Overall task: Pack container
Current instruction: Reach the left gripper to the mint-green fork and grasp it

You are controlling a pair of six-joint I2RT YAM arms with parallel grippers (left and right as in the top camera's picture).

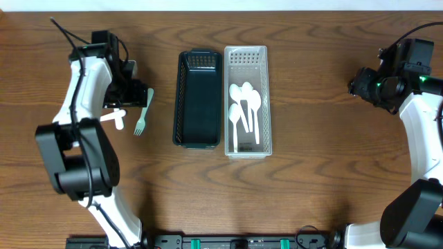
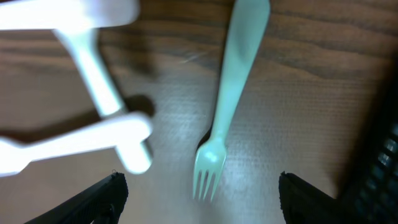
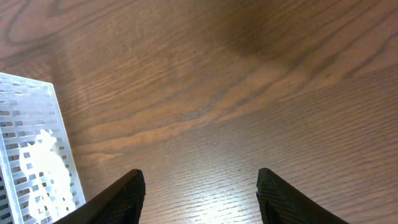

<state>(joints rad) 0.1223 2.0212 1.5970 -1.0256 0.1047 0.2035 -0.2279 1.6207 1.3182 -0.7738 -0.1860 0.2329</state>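
Note:
A pale green plastic fork [image 1: 143,112] lies on the table left of a dark green basket [image 1: 197,142]; in the left wrist view the fork [image 2: 227,106] lies tines toward me between my open fingers. A clear white basket [image 1: 248,149] beside the dark one holds several white spoons [image 1: 245,111]. My left gripper [image 1: 133,88] hovers open over the fork's handle end, holding nothing. White utensils [image 2: 109,121] lie left of the fork. My right gripper [image 3: 200,193] is open and empty over bare table at the far right, with the clear basket's corner [image 3: 34,155] at its left.
The dark green basket's edge [image 2: 385,155] shows at the right of the left wrist view. A white utensil [image 1: 115,118] lies on the table by the left arm. Wood table surface surrounds both baskets.

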